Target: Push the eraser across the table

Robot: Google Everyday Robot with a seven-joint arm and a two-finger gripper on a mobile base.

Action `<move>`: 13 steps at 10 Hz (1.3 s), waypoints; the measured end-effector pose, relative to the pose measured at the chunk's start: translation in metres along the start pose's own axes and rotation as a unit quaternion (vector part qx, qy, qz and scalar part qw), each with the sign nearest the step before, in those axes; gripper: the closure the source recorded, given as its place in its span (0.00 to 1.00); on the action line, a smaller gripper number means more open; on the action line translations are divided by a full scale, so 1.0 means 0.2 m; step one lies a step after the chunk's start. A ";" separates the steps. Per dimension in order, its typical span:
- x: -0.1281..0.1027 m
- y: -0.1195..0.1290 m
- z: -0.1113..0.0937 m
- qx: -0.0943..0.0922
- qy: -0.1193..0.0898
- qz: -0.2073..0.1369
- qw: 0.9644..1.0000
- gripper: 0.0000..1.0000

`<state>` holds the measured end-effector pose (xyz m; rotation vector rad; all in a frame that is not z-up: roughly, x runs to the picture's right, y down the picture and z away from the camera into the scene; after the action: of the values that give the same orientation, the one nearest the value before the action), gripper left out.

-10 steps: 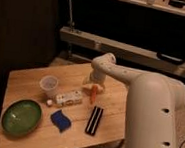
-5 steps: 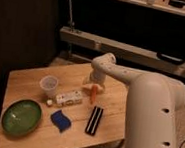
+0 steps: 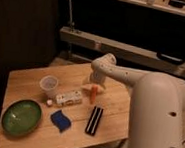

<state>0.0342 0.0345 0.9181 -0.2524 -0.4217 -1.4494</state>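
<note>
Little change vs. prior frames: arm has shifted slightly, items are sitting where they were. I'm seeing the gripper [image 3: 92, 82] hanging over the table [image 3: 25, 81], approx. 1 o'clock from centre, just above the orange stick [image 3: 93, 94]. Fingers are standing spread, gripping nothing. Eraser [image 3: 94, 120] is lying flat at approx. 4 o'clock from centre, near the front edge, apart from the gripper. White box [image 3: 68, 98] is sitting at its 10 o'clock, blue piece [image 3: 60, 120] at its 9 o'clock.
</note>
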 end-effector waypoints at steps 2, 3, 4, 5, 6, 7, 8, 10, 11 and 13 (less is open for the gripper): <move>0.01 0.01 -0.22 0.006 0.023 -0.001 1.000 0.20; 0.00 0.02 -0.33 0.008 0.028 0.002 1.000 0.24; -0.04 0.04 -0.46 0.011 0.029 0.006 1.000 0.33; -0.12 0.08 -0.60 0.010 0.017 0.009 1.000 0.45; -0.19 0.12 -0.68 0.007 0.002 0.012 1.000 0.55; -0.27 0.14 -0.74 0.005 -0.017 0.013 1.000 0.65; -0.37 0.16 -0.78 0.006 -0.031 0.014 0.999 0.74; -0.71 0.29 -0.81 -0.002 -0.068 0.024 0.997 0.96; -0.82 0.31 -0.78 -0.003 -0.081 0.030 0.996 0.99; -1.06 0.37 -0.62 -0.004 -0.110 0.050 0.993 1.00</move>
<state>0.1094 0.1830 0.7229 -0.4372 -0.5737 -1.3292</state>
